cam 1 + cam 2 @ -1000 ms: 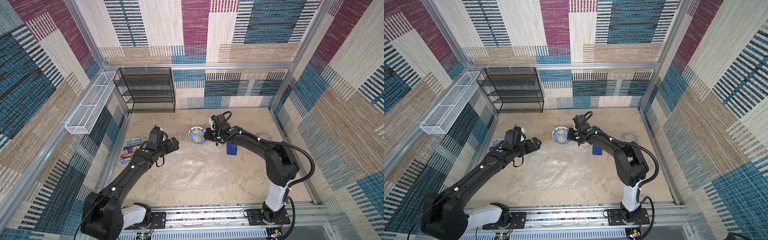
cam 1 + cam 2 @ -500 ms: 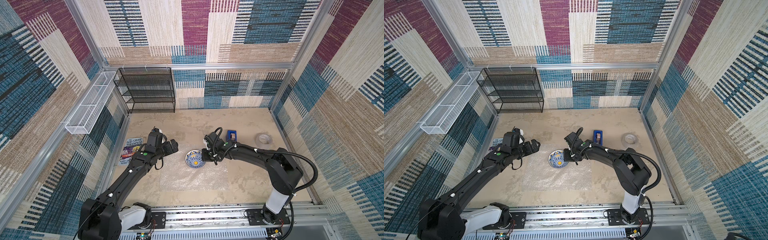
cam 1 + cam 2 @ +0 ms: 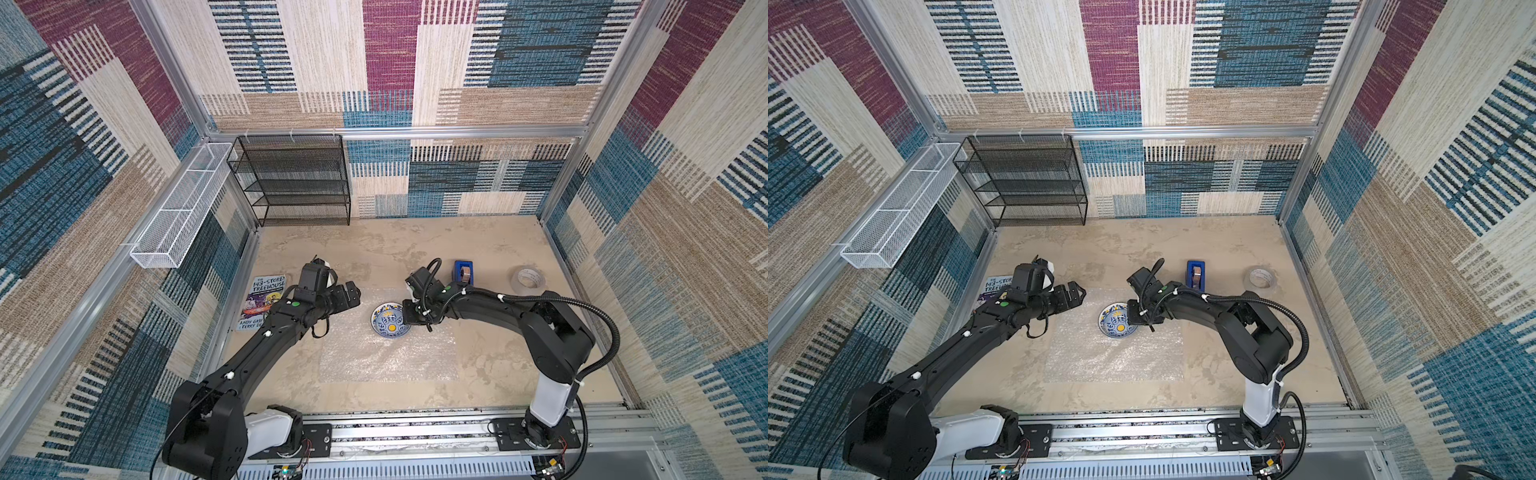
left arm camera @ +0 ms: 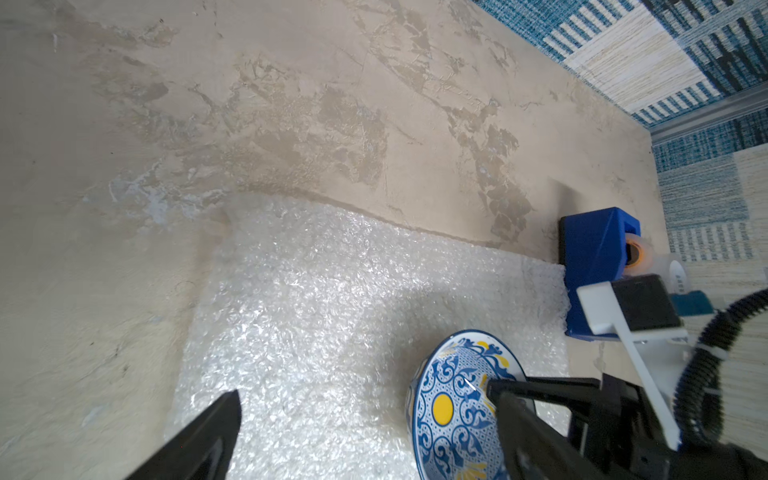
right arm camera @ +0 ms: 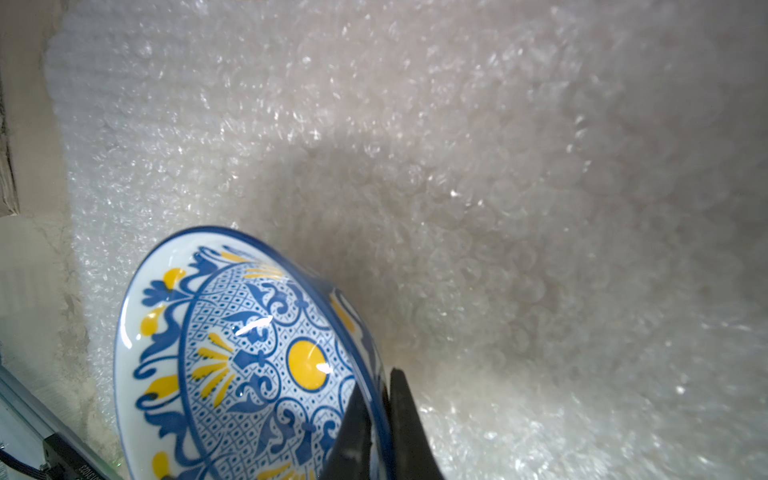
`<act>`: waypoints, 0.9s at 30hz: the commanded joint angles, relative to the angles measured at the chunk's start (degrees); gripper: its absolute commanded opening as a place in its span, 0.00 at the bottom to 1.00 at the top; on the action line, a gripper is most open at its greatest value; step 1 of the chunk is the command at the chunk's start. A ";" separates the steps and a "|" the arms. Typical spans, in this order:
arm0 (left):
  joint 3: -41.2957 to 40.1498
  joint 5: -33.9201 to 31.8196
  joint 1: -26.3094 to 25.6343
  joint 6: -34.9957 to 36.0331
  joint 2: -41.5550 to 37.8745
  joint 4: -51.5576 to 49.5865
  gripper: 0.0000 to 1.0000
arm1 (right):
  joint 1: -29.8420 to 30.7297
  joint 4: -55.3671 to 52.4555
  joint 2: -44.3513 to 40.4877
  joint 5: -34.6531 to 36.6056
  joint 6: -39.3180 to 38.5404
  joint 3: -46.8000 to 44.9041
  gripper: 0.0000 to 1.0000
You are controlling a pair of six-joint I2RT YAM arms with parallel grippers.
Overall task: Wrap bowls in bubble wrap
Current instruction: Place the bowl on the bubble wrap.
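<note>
- One table (image 3: 503, 365) with a mottled beige top is carrying everything.
- One black wire rack (image 3: 295, 178) is standing at the far left corner, and one white wire basket (image 3: 178, 208) is hanging on the left wall.
- One bubble wrap (image 3: 386, 357) sheet is lying flat in the middle of the table. It is roughly square, so it has no clear long axis, and its edges are running parallel to the table's edges.
- One book (image 3: 262, 303) is lying by the left wall, its long side running front to back.
- The left gripper (image 3: 352, 296) is hovering over the sheet's far left corner with its jaws spread wide, holding nothing.
- The right gripper (image 5: 380, 415) is pinching the bowl's rim, one finger inside and one outside.
- One bowl (image 3: 388, 322) is hanging over the far half of the sheet, about midway across. It is round, so no long axis; it is tilting, its painted inside facing up and toward the left arm. Whether its low edge is touching the sheet, I cannot tell.
- One tape roll (image 3: 528, 280) is lying flat near the right wall.
- One blue tape dispenser (image 3: 463, 272) is standing just beyond the sheet's far right corner.
</note>
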 commanded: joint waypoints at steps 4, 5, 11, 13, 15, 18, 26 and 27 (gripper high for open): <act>-0.03 0.45 0.03 1.39 0.55 1.30 0.99 | 0.11 2.67 -0.41 0.86 0.42 0.14 0.07; -0.04 0.62 0.01 1.31 0.78 1.34 0.99 | 0.12 2.83 -0.51 0.68 0.41 0.00 0.11; 0.05 1.08 -0.07 1.13 1.75 1.86 0.99 | 0.12 2.63 -3.69 -0.73 0.40 -1.31 0.43; 0.09 1.25 -0.06 1.00 1.84 2.08 0.99 | 0.08 1.49 -6.12 0.28 -0.45 -1.73 0.63; 0.25 1.73 -0.12 0.88 2.02 2.17 1.00 | -0.63 0.09 -9.34 2.95 -1.96 -2.21 0.67; 0.47 2.74 -0.65 1.26 2.75 2.52 0.98 | -5.00 0.16 -13.35 3.98 -4.96 -4.42 0.62; -0.67 3.96 -2.95 1.66 4.13 2.61 0.96 | -12.09 1.45 -9.42 8.39 -10.86 -5.01 0.47; -0.83 3.58 -3.12 1.90 4.14 2.66 0.96 | -12.41 1.39 -8.33 9.41 -10.53 -4.46 0.47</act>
